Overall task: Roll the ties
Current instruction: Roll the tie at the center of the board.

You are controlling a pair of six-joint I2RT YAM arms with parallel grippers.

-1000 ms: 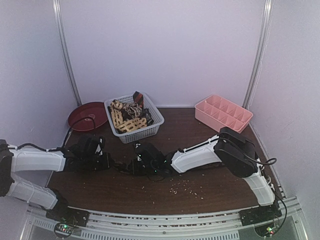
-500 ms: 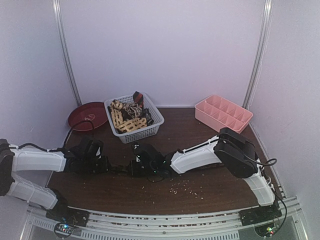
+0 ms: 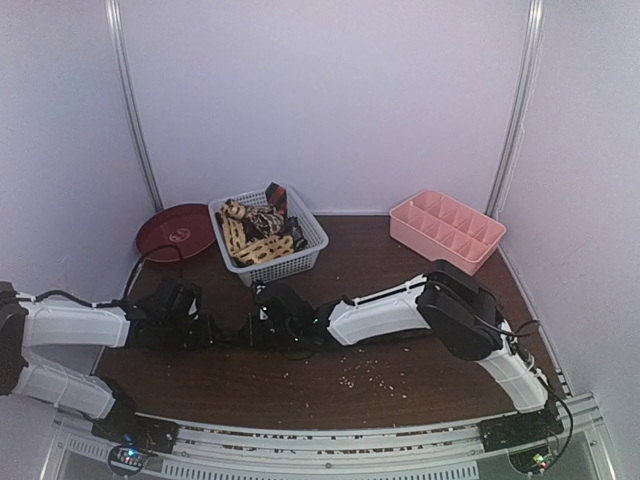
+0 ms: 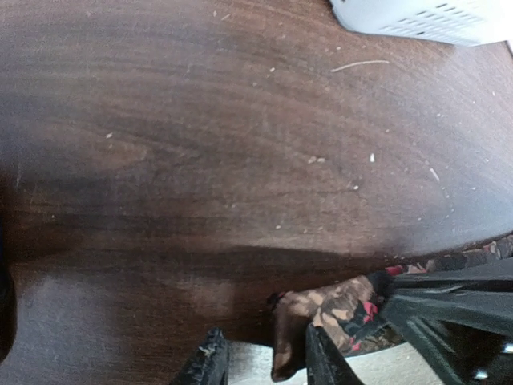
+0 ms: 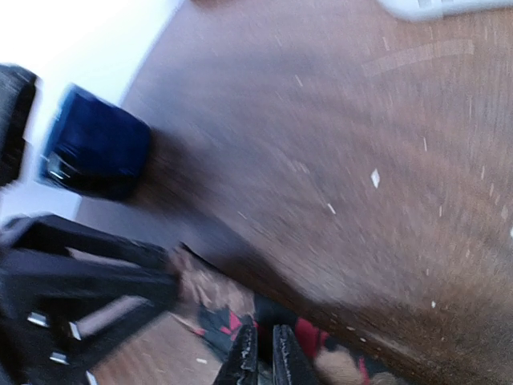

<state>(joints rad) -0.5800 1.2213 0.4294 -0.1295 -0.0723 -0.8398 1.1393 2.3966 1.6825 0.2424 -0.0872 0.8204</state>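
Brown wood-grain table (image 3: 380, 250) fills the scene, and both arms reach low across it from either side, meeting left of centre. Between them lies the one to watch: a dark fabric necktie with tan blotches and red flecks (image 4: 329, 309), flat on the wood in front of the basket.

Left pincer (image 4: 263, 359) is released. Its two black fingers (image 4: 210, 365) stand apart, and the tie's narrow end sits in the gap, close against the right-hand finger with pale space on the other side.

Right pincer (image 5: 262, 353) is clenched, jaws almost together with only a sliver between them, tips right down at the tie's red-and-dark cloth. That wrist view is blurred, so I cannot tell whether fabric is actually nipped between them. From the left wrist, the right pincer's black frame covers the tie's far stretch.

Behind the action, a white lattice plastic basket (image 3: 300, 262) holds a heap of tan-and-cream, dark and red fabric neckties (image 3: 255, 235). A dark red round plate (image 3: 178, 232) sits just beside it at the back left. A pink plastic divided tray (image 3: 447, 228) is well apart at the back right. Pale crumbs (image 3: 365, 370) are scattered on the wood near the right arm. A dark blue blocky object (image 5: 96, 152) shows in the right wrist view, too smeared to name.
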